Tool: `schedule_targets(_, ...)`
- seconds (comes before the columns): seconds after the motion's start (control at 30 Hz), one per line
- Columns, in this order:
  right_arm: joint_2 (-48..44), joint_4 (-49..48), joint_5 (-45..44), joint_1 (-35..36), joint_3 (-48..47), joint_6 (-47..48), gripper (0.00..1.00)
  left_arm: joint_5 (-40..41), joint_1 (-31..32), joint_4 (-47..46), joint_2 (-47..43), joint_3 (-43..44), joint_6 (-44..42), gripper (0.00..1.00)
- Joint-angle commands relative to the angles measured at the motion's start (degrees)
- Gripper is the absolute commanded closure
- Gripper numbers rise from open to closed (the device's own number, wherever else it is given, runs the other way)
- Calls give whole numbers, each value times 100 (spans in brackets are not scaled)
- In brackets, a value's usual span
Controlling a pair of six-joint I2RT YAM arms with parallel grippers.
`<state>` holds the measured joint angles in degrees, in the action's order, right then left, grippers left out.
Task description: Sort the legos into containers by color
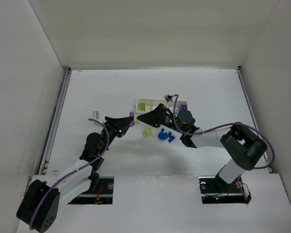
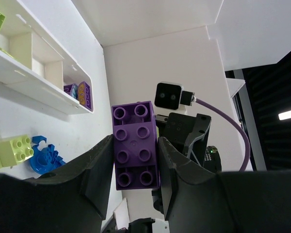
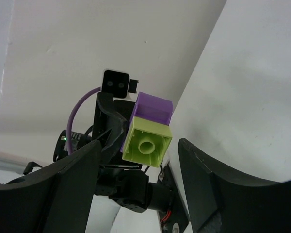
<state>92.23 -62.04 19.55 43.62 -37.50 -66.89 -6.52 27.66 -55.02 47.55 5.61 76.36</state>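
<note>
Over the tray (image 1: 150, 100), the right tool (image 1: 142, 118) hides its middle.

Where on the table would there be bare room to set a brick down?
Bare: the table behind the tray, and left of the left hand. Crowded: the middle, where the right hand meets it, beside the lime brick and blue pieces.

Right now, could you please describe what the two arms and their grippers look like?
The left arm and right arm both have black joint housings and white links, each trailed by a purple cable. The left gripper and right gripper have broad matte-black fingers. A small black camera sits on each wrist.
</note>
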Motion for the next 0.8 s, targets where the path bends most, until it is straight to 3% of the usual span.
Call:
schedule_targets(0.0, 94, -528, 110, 72, -153, -122, 32, 20, 24, -457, 17, 98, -16, 76)
schedule_targets(0.23, 243, -432, 110, 81, -276, -157, 47, -24, 25, -457, 88, 107, -77, 76)
schedule_targets(0.37, 348, -379, 145, 90, -381, -166, 47, -16, 24, -457, 79, 81, -121, 76)
schedule_targets(0.77, 340, -273, 190, 55, -303, -140, 63, -156, -195, -457, 132, 2, -296, 76)
